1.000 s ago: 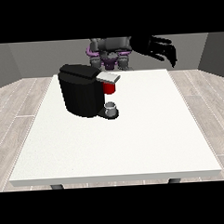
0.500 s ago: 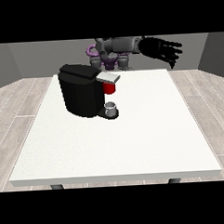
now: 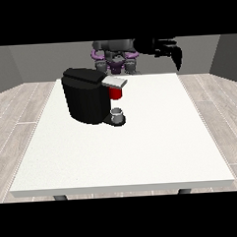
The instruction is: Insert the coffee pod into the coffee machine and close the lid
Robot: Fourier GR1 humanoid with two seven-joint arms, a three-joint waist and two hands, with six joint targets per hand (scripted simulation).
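Hand at the view's right (image 3: 167, 48) raised above table's (image 3: 142, 149) far edge, fingers spread, holding nothing

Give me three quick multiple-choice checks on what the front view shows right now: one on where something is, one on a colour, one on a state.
1. Where is the coffee machine on the table?
A. far-left part of the view
B. near-right corner
C. near edge, centre

2. What colour is the coffee pod?
A. green
B. red
C. yellow

3. The hand at the view's right is:
A. pressing the lid
B. resting on the table
C. raised, touching nothing

Answers: 1 A, it stands left of centre, towards the robot. 2 B, red shows under the grey lid. 3 C, it hangs above the far edge.
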